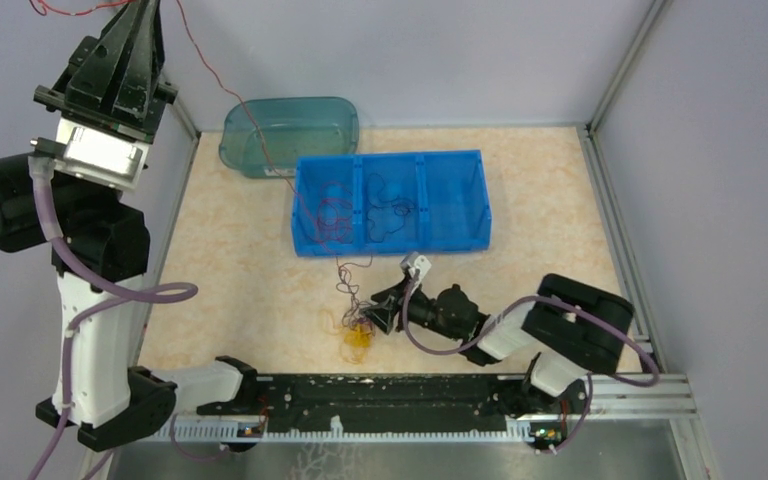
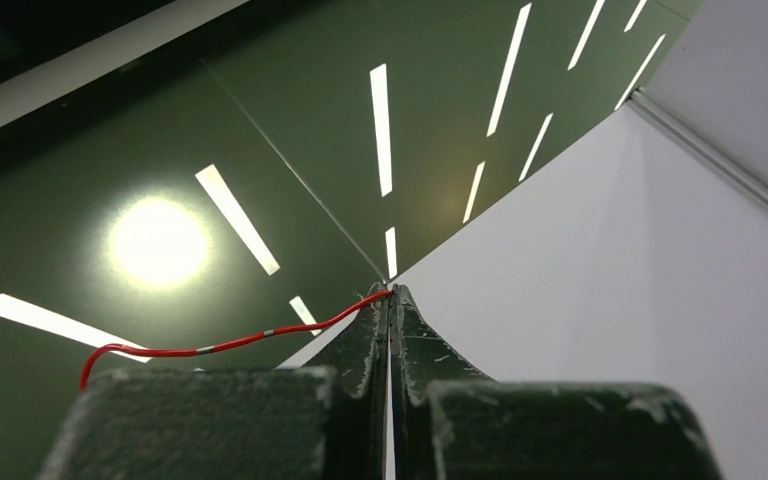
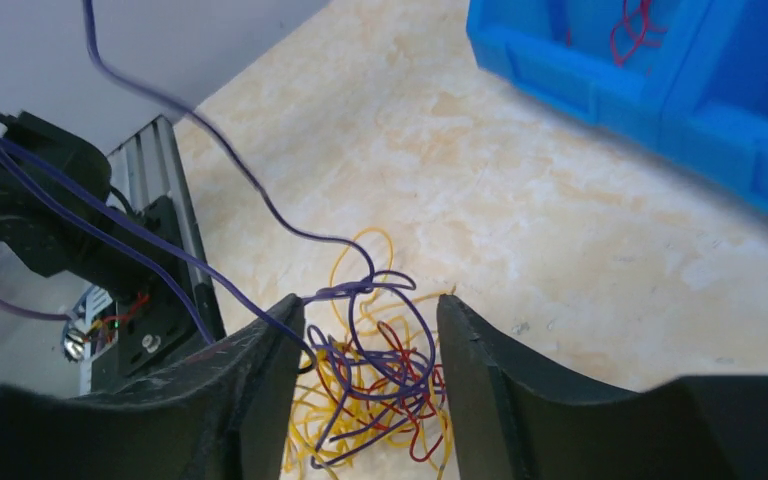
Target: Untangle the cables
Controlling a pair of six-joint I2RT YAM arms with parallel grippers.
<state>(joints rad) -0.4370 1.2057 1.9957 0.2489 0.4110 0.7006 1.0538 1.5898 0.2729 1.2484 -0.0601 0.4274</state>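
Up high, the left gripper [image 2: 390,291] pinches a red cable [image 2: 240,343] (jaws tight together). Right gripper [image 3: 371,312] gapes at the cable clump [image 3: 375,400].

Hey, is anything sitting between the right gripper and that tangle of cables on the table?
Nothing visible. The right gripper is open just above the cables, a finger on either side of the clump.

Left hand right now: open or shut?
Shut. In the left wrist view, the left hand has its fingers pressed together, pinching the thin red wire at their tips.
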